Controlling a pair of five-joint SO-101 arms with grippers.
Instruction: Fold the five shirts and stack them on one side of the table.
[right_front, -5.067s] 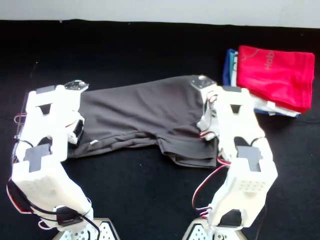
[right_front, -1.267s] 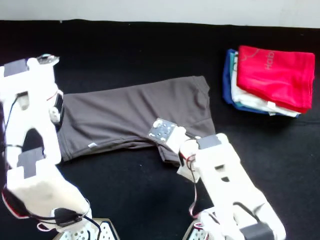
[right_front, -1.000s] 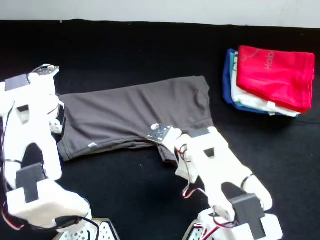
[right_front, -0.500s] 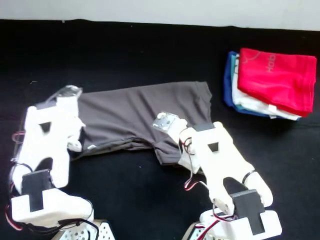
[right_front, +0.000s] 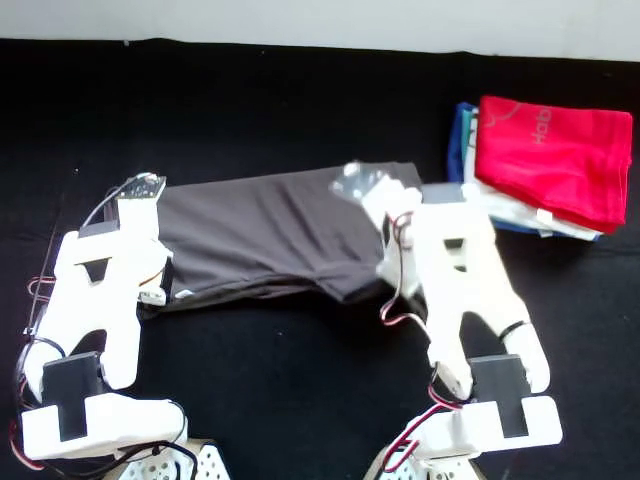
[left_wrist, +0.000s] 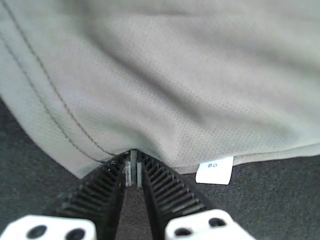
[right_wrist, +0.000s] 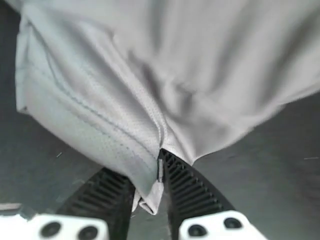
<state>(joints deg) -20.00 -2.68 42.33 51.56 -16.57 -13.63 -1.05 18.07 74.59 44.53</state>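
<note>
My L pincer (left_wrist: 131, 169) clamps grey shirt (right_front: 260, 230) hem at left end; my R pincer (right_wrist: 159, 175) clamps its sleeve end. Shirt lies mid-table. Folded stack (right_front: 545, 160) at far right.

Black table (right_front: 300, 100) with grey shirt (right_front: 260, 230), folded stack (right_front: 550, 150)
</note>
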